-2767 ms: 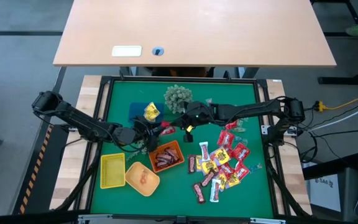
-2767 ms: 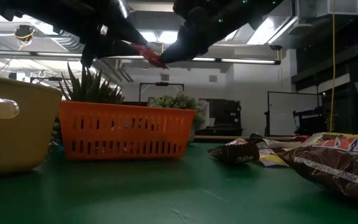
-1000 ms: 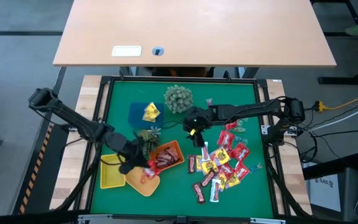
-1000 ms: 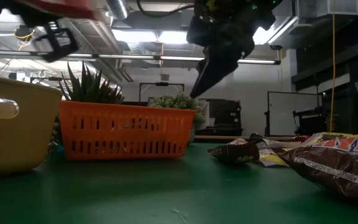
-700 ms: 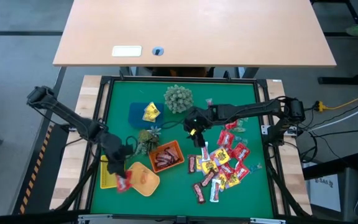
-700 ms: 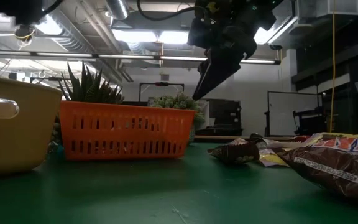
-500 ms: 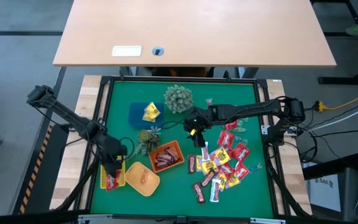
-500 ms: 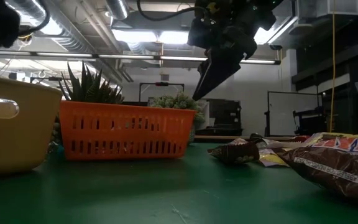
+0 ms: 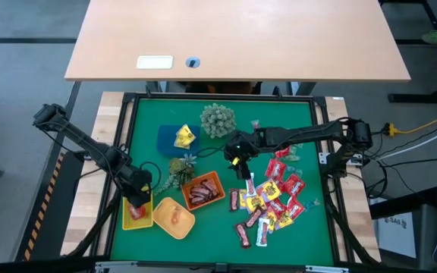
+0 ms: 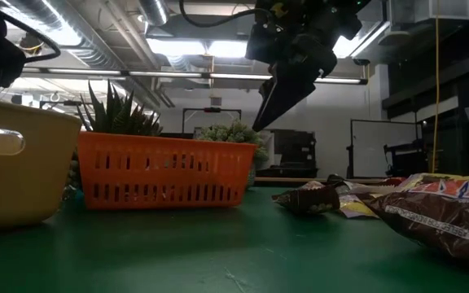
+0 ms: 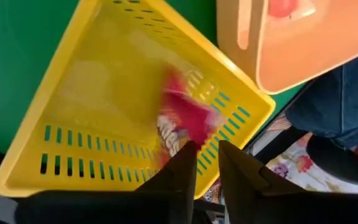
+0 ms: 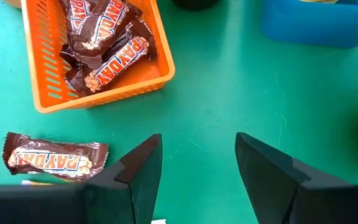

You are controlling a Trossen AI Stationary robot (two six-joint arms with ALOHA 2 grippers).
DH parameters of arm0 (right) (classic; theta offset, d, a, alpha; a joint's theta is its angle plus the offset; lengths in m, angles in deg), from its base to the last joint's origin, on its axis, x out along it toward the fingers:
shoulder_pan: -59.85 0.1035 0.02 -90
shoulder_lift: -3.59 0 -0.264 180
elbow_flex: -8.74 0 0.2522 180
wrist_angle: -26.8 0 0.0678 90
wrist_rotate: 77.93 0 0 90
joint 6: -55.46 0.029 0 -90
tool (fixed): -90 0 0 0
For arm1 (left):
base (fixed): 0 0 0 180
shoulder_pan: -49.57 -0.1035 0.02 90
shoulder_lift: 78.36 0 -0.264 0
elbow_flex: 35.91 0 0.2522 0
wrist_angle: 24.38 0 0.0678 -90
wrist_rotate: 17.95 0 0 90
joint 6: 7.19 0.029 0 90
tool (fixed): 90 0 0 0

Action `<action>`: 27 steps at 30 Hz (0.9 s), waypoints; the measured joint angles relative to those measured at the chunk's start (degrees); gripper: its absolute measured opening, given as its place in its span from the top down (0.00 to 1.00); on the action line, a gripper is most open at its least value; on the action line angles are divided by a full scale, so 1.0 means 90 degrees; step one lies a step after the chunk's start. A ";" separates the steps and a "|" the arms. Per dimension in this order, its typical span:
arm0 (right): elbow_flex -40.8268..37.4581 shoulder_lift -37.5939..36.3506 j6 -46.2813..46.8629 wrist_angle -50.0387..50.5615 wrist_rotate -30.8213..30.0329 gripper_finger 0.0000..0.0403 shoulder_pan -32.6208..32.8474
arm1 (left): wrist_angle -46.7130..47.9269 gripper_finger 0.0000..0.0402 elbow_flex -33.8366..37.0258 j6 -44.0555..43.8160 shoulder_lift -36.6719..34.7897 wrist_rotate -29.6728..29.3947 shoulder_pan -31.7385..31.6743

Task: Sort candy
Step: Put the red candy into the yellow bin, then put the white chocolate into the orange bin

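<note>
Left claw (image 11: 201, 163) hangs over the yellow basket (image 11: 73, 93) with its fingers only slightly apart, gripping nothing; a red packet (image 11: 182, 121), blurred, is in the basket just past the fingertips. Right claw (image 12: 194, 168) hovers spread wide above the green desk (image 12: 229, 93), empty, near the orange basket (image 12: 36, 74) holding brown bars (image 12: 107, 46). One more brown bar (image 12: 55, 158) lies beside it, and the main candy pile (image 9: 271, 201) sits on the desk.

The left gripper (image 9: 136, 203) points down with jaws nearly closed, while the right gripper (image 9: 242, 168) hovers with jaws spread.
</note>
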 joint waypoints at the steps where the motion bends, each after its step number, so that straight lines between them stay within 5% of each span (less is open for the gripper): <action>1: 0.0000 0.0000 0.0000 0.0004 0.0000 0.49 0.0000 | 0.0039 0.83 0.0000 -0.0051 0.0000 0.0000 0.0000; 13: -0.0005 0.0000 0.0599 0.0825 0.0003 0.49 0.0000 | 0.0064 0.67 0.0002 -0.0101 0.0005 -0.0567 0.0000; 27: -0.0005 0.0002 0.3483 0.2248 -0.0052 0.49 0.0340 | 0.0058 0.67 0.0000 0.0057 0.0005 -0.1535 -0.0002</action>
